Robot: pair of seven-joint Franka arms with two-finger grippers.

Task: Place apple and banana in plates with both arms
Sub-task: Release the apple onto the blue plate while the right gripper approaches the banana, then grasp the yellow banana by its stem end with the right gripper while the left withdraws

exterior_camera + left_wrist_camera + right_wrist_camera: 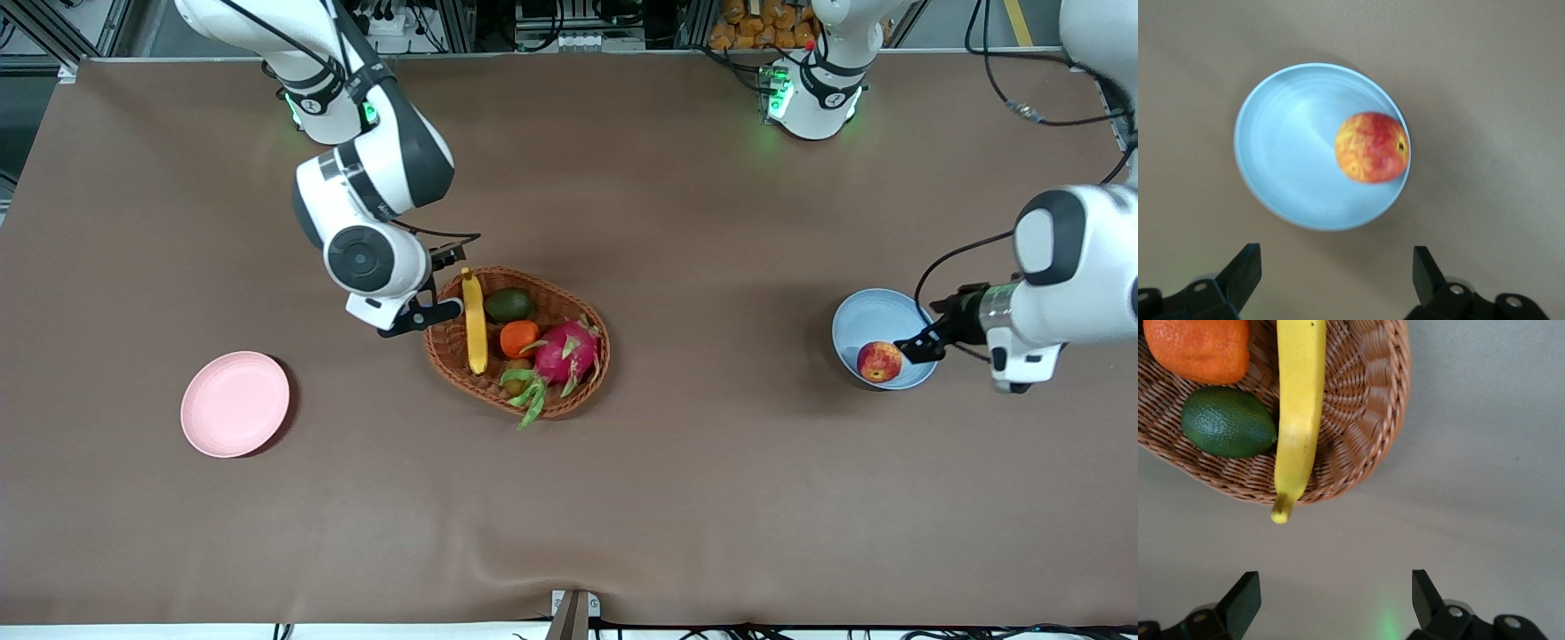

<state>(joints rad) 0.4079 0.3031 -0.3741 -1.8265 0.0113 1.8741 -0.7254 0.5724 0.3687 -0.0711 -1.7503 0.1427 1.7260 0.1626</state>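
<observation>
Hanging w/ jaws spread wide and empty, the left gripper (pixel 916 345) sits over the rim of the light blue plate (pixel 858 320), at the left arm's end of the table (pixel 622 498). In the left wrist view both fingers (pixel 1245 270) stand apart w/ nothing between them, plate (pixel 1281 153) below. The apple (pixel 879 362) lies in that plate, red w/ yellow patches, resting against the rim on the side nearer the front camera; it's free of the gripper, stem end visible in the wrist view (pixel 1372 147).

Right gripper (pixel 436 289) also has jaws wide, holding nothing. It hovers just beside the wicker basket (pixel 444 351), at the basket's edge toward the right arm's base. Its fingers (pixel 1245 597) show apart in the right wrist view, bare table under them.

Banana (pixel 475 324) is in the basket, lying lengthwise along the side toward the right arm's end, one tip poking over the rim (pixel 1298 420). Beside it: an avocado (pixel 508 305), an orange fruit (pixel 518 338) and a magenta dragon fruit (pixel 566 351) w/ green leaf tips hanging over the rim nearer the camera. Some small brownish fruit sits under the orange one; can't tell what.

Pink plate (pixel 235 404) lies nothing-on-it toward the right arm's end, well apart from the basket and nearer the camera.
</observation>
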